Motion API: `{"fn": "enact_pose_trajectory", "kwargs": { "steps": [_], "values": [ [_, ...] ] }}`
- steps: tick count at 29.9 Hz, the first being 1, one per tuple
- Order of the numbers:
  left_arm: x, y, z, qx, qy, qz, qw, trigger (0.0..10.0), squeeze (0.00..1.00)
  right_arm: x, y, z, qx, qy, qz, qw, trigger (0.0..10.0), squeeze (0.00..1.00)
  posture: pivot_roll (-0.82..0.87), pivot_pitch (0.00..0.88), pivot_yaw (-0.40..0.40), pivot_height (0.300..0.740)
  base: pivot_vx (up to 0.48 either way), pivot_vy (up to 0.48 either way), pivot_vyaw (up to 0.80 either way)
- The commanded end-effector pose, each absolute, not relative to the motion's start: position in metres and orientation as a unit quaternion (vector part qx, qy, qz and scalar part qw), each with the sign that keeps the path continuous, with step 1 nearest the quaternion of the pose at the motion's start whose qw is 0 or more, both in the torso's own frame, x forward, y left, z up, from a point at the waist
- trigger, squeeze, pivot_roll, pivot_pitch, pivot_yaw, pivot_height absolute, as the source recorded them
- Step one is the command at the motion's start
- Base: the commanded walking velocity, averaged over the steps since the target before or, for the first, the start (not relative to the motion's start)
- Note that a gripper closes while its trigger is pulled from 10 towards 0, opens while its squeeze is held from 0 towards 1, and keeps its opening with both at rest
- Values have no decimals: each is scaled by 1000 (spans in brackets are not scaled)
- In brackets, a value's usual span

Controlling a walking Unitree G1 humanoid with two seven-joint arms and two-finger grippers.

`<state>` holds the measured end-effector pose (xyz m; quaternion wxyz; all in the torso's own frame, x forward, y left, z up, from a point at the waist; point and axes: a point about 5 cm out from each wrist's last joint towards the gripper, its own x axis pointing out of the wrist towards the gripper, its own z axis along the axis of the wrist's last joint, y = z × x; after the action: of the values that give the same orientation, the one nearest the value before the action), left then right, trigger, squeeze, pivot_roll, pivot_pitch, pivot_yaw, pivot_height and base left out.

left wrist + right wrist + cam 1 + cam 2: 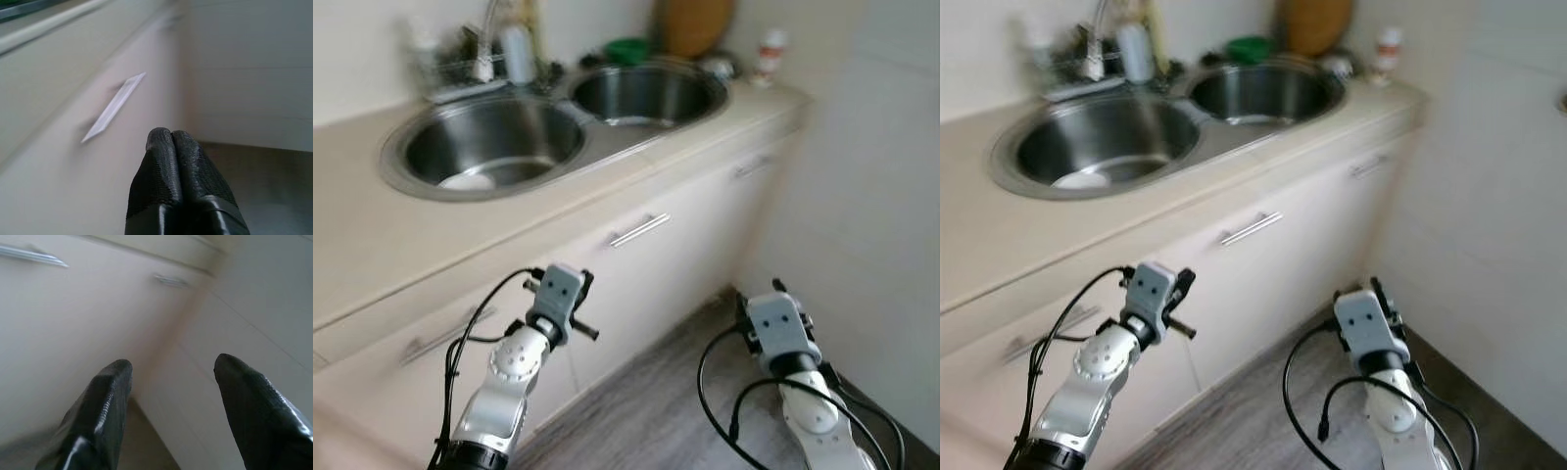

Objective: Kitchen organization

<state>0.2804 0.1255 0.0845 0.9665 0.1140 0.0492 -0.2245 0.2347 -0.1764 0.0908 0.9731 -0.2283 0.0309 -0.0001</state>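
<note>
Beige bench (372, 245) with twin sinks (489, 147) lies ahead; left gripper (171, 139) pinched empty, right gripper (171, 369) spread wide, both low before the cabinet doors (685, 245), so approach should probably finish squarely before reaching.

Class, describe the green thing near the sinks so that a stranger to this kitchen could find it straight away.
Start at the beige countertop with its two round steel sinks. Go to the right sink, the one nearer the corner wall, and look just behind its back rim. There sits a small green bowl-like item, the sole green thing, left of the brown board.
</note>
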Motion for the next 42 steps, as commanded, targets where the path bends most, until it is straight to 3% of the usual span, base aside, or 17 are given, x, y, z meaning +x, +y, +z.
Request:
{"fn": "enact_pose_trajectory", "kwargs": {
  "steps": [1,17,27,35,42],
  "values": [
    [280,121,84,124,53,-233,963,10000,0,236,-178,93,-228,30,-4,973,10000,0,36,0,-7,740,0,-416,-800],
    [281,122,84,94,49,-228,968,10000,0,236,-178,92,-230,28,-7,973,10000,0,37,0,-7,740,0,-79,-738],
    [281,121,83,93,50,-229,968,10000,0,236,-180,89,-232,35,-7,972,10000,0,33,0,-9,740,437,0,0],
    [281,119,83,93,47,-232,967,10000,0,237,-182,89,-224,40,-10,974,10000,0,31,0,-12,740,457,0,-757],
    [282,118,85,88,42,-229,968,10000,0,237,-183,90,-226,41,-10,973,10000,0,31,0,-15,740,0,0,-781]
  ]
}}
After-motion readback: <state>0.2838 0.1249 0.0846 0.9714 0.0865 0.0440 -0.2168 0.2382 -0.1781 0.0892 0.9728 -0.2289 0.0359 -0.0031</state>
